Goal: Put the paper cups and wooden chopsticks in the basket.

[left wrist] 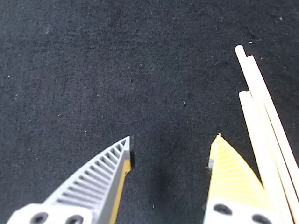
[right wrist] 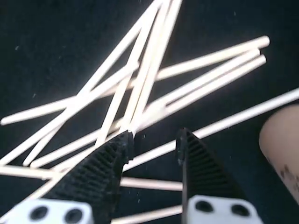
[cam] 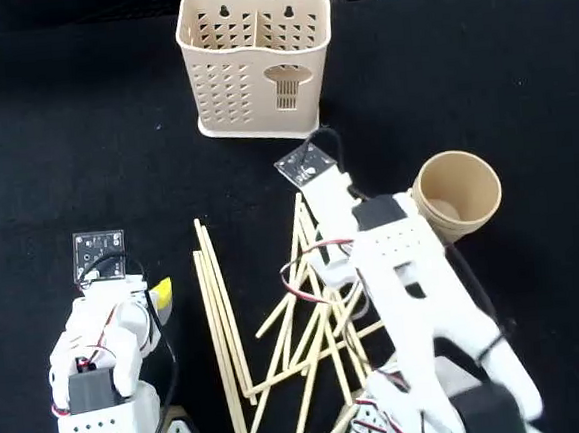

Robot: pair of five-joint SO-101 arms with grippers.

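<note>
Lying loose on the black worktop [cam: 63,144], the chopsticks [cam: 278,328] made a crossed heap toward 6 o'clock in the high view, with a few straight ones side by side on the heap's 9 o'clock edge. The basket [cam: 257,64] stood upright at 12 o'clock, well apart from them. One cup [cam: 456,195] stood upright toward 3 o'clock, just beside the right arm [cam: 405,288]. The right fingers [right wrist: 155,140] were parted and gripped nothing, low over the heap, with a chopstick crossing the gap between their tips. The left arm [cam: 105,361] sat at 8 o'clock. The left fingers [left wrist: 173,144] were spread wide over bare black cloth and held nothing, with the straight chopsticks just beside the yellow finger [left wrist: 233,177].
</note>
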